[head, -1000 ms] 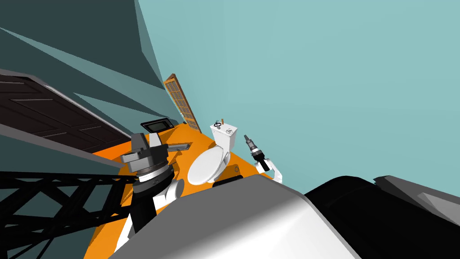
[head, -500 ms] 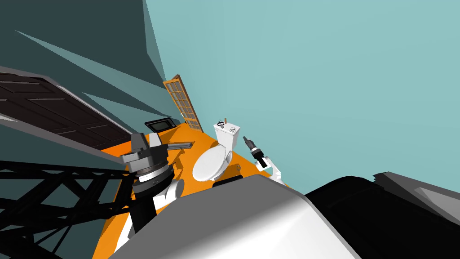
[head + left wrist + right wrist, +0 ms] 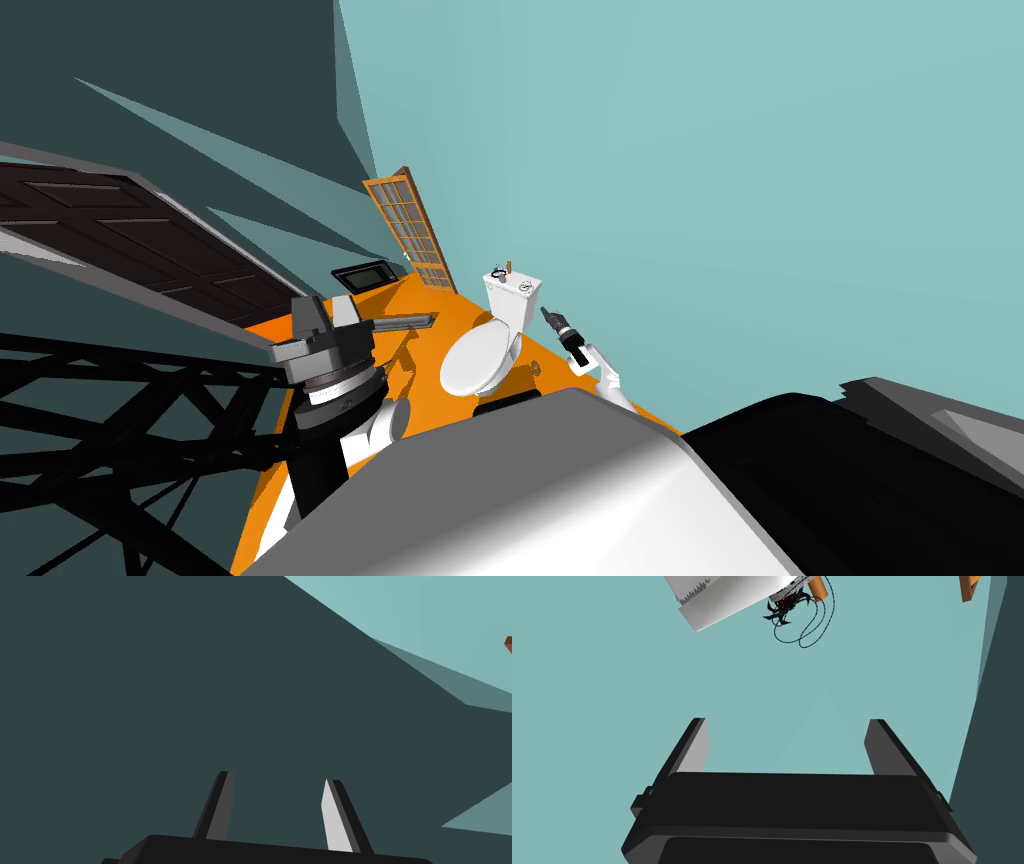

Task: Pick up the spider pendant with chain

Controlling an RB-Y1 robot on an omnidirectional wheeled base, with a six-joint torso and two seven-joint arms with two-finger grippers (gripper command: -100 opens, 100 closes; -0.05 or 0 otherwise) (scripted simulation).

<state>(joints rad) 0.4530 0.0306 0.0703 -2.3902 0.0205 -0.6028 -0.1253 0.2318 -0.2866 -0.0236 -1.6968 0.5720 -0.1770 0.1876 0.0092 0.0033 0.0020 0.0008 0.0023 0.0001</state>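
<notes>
Entry, right arm. My right claw (image 3: 788,722) has its two blades spread wide with nothing between them. It points toward the rim of the white toilet tank (image 3: 727,596) and is apart from it. From the head it (image 3: 548,313) hangs just beside the tank's (image 3: 516,296) side, not touching.

Entry, task item. The black spider pendant on a thin dark chain (image 3: 784,607) lies on the tank's top (image 3: 494,273), at the rim. Its chain loops show past the edge against the pale teal wall (image 3: 612,686). A short orange-brown cylinder (image 3: 817,588) stands just beside the pendant; I cannot tell whether they touch.

Entry, left arm. My left claw (image 3: 275,776) has its blades parted, less widely than the right's, and grips nothing. From the head it (image 3: 405,323) is raised on my left above the orange floor (image 3: 420,375).

Entry, surroundings. The toilet's white oval lid (image 3: 478,358) is down, below the tank. A wooden grid-paned frame (image 3: 410,225) stands by the wall behind.

Entry, change over the last second. The whole head view has slid, so the move is mine. The toilet and the frame now sit further toward the right of that view. The tank stands closer to my right claw than before. My left arm holds the same pose.
</notes>
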